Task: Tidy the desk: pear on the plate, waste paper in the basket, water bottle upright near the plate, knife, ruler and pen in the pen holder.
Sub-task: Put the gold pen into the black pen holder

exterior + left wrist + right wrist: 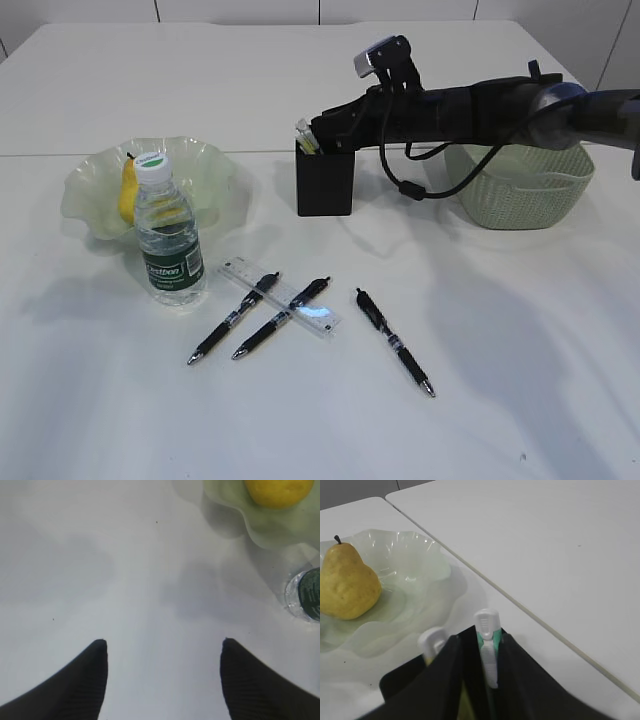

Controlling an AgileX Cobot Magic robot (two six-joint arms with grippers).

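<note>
Lying nearest on the white desk are three black pens, one off to the right and two crossing the clear ruler. Standing upright just left of the ruler is the water bottle, right in front of the plate, which is holding the pear. Hovering over bare desk near the plate and bottle, the left pincer is spreading its fingers wide with nothing between them. Farther back, the right pincer is reaching over the black pen holder, its jaws parting slightly around a white-and-green utility knife standing in the holder; whether they are gripping it cannot be told. Sitting behind the right arm is the basket.
</note>
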